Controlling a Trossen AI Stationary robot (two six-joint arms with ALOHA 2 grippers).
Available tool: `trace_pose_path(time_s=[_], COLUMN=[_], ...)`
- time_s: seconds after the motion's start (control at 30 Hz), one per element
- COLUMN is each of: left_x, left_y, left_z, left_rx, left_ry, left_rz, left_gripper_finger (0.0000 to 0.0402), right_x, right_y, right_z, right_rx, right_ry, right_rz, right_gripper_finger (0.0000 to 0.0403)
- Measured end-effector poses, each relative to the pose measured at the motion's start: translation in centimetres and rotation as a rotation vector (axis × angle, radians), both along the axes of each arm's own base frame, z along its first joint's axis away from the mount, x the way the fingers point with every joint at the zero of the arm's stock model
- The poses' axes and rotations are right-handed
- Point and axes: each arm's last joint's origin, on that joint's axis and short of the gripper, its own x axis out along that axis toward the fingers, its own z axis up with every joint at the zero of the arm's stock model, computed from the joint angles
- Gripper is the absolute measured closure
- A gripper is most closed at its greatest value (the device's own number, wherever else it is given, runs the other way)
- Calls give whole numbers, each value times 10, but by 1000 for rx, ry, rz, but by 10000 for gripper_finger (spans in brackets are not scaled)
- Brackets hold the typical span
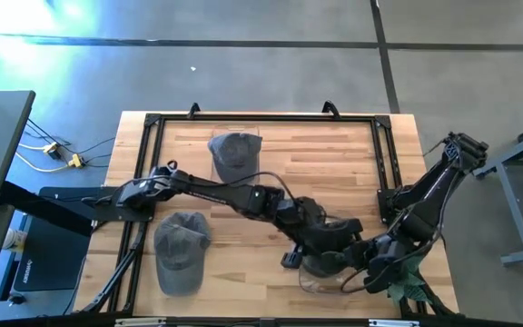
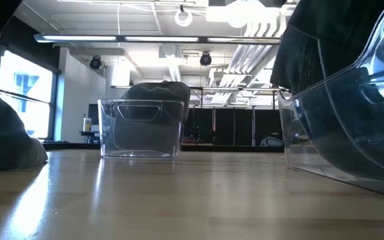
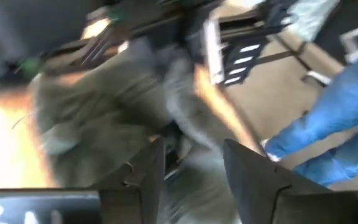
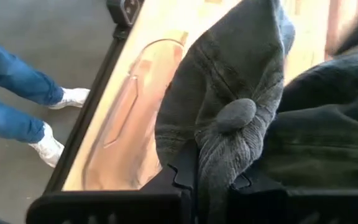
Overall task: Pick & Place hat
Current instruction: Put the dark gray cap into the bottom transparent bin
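Observation:
A grey cap (image 1: 332, 247) is held by my right gripper alone over a clear bin (image 1: 314, 280) near the table's front right. In the right wrist view the cap's crown with its top button (image 4: 235, 115) fills the picture. My left gripper (image 1: 320, 238) reaches across from the left and is partly open at the cap (image 3: 104, 106). My right gripper (image 1: 368, 262) comes from the right and is shut on it. A second grey cap (image 1: 182, 250) lies flat on the table at the front left. A third cap (image 1: 234, 154) sits in a clear bin (image 2: 142, 127) at the far side. My left gripper has the cap's cloth (image 3: 188, 140) in front of its two parted fingers (image 3: 154, 174), not gripped; the view is blurred, so I cannot tell which part of the cap it is. The cap is off the table, over the bin. My right gripper pinches a bunched fold of the crown (image 4: 213, 155) just below the top button, several layers between its two fingers. The cap stretches away from the fingers toward the left gripper.
The near clear bin looms large and tilted at the right of the low view (image 2: 352, 140). A black frame (image 1: 384, 154) borders the table's far and side edges. A person in blue jeans and white shoes (image 4: 17, 93) stands beside the table.

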Motion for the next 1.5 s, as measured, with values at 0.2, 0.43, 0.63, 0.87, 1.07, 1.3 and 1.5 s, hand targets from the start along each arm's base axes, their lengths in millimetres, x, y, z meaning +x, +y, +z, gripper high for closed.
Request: trace_pose_path(time_s=[0.2,0.43,0.63,0.87,1.07,1.3,1.5], left_x=[-7,-16,-35,-43,-41,-27,-2], left_y=[12,12,10,-5,-37,-60,-44], left_z=[-2,-2,15,24,9,-8,-36], left_rx=[-71,-130,-86,-153,-217,-278,-246], left_ry=[149,272,298,308,359,328,280], left_rz=[112,143,178,105,67,42,263], left_gripper_finger=[230,230,253,291,320,361,396], right_x=[2,-6,-17,-22,-31,-37,-34], right_y=[-5,-16,-32,-37,-43,-33,-19], right_z=[-1,11,21,26,43,55,43], right_rx=[-27,45,71,151,306,478,375], right_ry=[1,-6,-50,-24,-41,17,40], right_rz=[-31,-123,-278,-321,-271,-1,66], right_gripper_finger=[357,293,239,220,228,248,264])
